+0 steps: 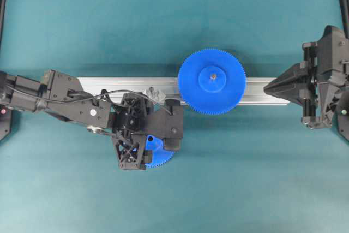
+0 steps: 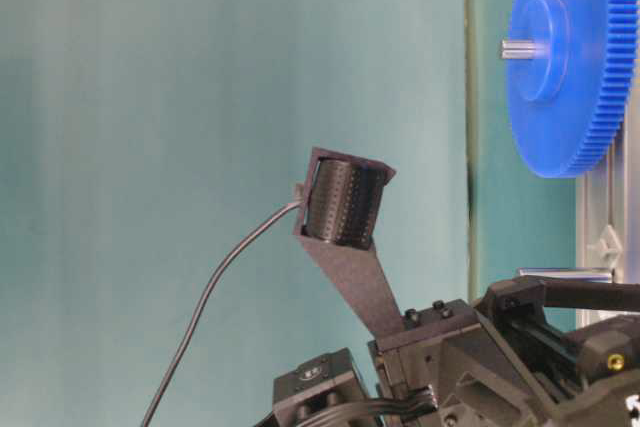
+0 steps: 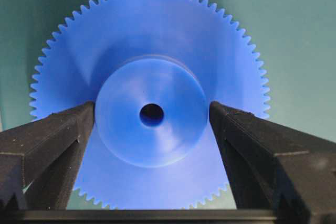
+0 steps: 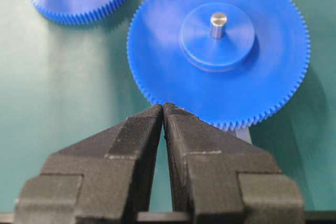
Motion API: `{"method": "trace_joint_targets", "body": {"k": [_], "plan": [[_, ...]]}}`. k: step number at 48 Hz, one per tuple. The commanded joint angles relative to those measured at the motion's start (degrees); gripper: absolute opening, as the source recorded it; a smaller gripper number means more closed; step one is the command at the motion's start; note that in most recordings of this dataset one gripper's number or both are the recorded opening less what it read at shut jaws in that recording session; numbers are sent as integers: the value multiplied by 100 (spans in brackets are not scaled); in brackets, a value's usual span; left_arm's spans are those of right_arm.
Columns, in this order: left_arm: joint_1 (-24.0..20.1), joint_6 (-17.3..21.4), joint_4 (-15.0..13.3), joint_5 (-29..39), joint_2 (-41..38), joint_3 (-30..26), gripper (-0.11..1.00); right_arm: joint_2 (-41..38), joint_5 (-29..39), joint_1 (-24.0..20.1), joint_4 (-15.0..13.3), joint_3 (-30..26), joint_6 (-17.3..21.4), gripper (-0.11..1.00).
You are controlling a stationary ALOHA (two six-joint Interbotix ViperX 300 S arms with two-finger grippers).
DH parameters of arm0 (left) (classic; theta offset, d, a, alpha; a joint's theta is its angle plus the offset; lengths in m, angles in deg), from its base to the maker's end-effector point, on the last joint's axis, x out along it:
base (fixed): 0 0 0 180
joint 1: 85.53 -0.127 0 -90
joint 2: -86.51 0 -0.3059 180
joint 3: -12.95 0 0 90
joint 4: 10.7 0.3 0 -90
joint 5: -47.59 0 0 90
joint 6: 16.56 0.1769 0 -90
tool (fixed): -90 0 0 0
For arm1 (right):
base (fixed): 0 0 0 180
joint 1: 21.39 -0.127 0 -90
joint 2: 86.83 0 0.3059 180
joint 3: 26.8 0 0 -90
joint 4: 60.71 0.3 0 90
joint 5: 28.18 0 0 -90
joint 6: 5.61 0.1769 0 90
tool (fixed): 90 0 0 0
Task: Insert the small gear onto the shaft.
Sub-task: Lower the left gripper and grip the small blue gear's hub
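Blue small gear [image 3: 152, 114] between open left end effector [image 3: 152, 129] fingers

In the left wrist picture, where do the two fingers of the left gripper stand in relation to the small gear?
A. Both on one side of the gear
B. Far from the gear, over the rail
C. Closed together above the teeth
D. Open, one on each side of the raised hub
D: the left gripper is open, its fingers flanking the raised hub of the small gear, with the dark centre hole between them.
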Motion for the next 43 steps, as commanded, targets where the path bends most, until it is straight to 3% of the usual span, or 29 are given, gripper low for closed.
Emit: {"method": "trace_joint_targets", "body": {"k": [1, 33, 43], "plan": [[-9, 0, 18, -18, 62, -79, 91, 26, -35, -9, 9, -35, 44, 20], [-18, 0, 18, 9, -35, -141, 91, 35, -53, -18, 18, -35, 53, 20], [-9, 0, 18, 483, -62, -185, 88, 35, -53, -18, 18, 9, 53, 20]]}}
